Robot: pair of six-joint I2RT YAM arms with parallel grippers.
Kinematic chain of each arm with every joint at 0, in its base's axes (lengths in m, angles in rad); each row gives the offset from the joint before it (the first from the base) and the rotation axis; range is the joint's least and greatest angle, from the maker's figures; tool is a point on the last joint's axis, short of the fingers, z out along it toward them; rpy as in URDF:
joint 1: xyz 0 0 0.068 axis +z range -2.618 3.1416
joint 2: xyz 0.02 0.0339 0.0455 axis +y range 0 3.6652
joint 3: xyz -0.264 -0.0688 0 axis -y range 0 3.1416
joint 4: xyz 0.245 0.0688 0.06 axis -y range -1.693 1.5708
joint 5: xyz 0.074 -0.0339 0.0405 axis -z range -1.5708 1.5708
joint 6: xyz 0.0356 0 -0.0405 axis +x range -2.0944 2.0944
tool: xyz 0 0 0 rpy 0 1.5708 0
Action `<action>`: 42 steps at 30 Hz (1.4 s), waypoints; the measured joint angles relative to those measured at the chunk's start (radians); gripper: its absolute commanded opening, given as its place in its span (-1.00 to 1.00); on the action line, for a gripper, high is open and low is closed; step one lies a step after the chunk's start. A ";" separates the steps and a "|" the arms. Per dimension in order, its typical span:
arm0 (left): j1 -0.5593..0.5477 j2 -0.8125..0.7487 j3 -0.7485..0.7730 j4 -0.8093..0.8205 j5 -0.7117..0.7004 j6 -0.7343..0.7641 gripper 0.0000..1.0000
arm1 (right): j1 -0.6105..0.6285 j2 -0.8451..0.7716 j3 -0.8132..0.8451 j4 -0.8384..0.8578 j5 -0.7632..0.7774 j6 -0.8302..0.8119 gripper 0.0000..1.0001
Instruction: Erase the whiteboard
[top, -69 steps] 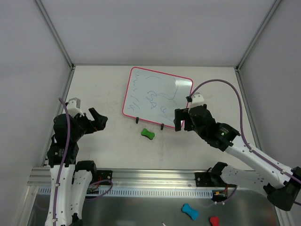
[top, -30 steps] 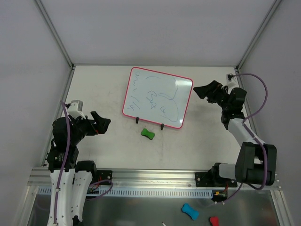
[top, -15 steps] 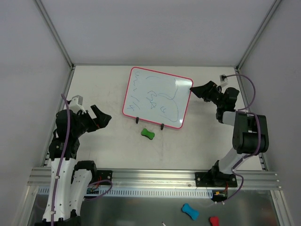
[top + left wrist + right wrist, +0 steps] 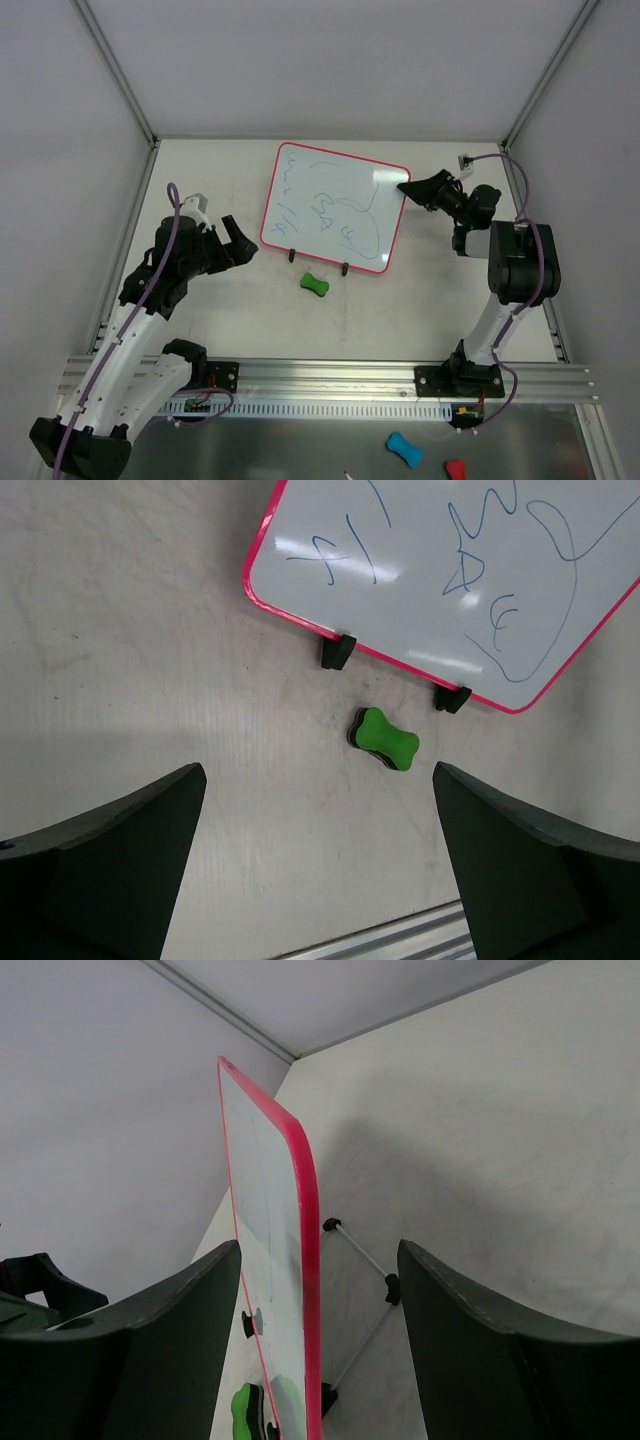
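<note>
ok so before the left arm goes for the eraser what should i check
1. Left gripper open and empty: ok.
2. Green eraser free to pick: ok, it lies alone on the table in front of the whiteboard and its feet.
3. Writing there to wipe: ok, blue scribbles cover the board.
4. Right gripper placed to brace the board: ok, its jaws are open on either side of the right edge.
5. Right gripper touching the frame: cannot tell.
6. Board firm on its feet and rear wire prop: cannot tell.
</note>
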 measured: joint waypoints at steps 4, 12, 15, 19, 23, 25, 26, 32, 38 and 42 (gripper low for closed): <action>-0.034 0.036 0.000 0.007 -0.013 -0.003 0.98 | 0.021 0.018 0.008 0.028 -0.019 0.009 0.18; -0.118 0.110 0.003 0.020 -0.042 -0.002 0.98 | 0.045 0.032 0.008 0.048 -0.041 0.010 0.11; -0.137 0.106 0.002 0.021 -0.082 -0.038 0.98 | 0.045 0.034 0.008 0.050 -0.042 0.010 0.05; -0.161 0.074 -0.020 0.028 -0.135 -0.105 0.98 | 0.045 0.034 0.008 0.053 -0.042 0.009 -0.04; -0.204 0.064 -0.058 0.029 -0.194 -0.190 0.98 | 0.045 0.034 0.008 0.055 -0.042 0.009 -0.10; -0.239 0.080 -0.069 0.026 -0.226 -0.226 0.98 | 0.045 0.034 0.008 0.055 -0.044 0.009 -0.10; -0.261 0.096 -0.069 0.028 -0.240 -0.239 0.98 | 0.045 0.034 0.008 0.055 -0.045 0.009 -0.10; -0.376 0.299 0.014 0.027 -0.269 -0.194 0.98 | 0.045 0.035 0.008 0.056 -0.046 0.008 -0.13; -0.425 0.441 0.098 0.046 -0.291 -0.041 0.98 | 0.045 0.043 0.008 0.059 -0.048 0.008 -0.13; -0.431 0.486 0.117 0.060 -0.254 0.039 0.98 | 0.045 0.048 0.008 0.058 -0.048 0.009 -0.13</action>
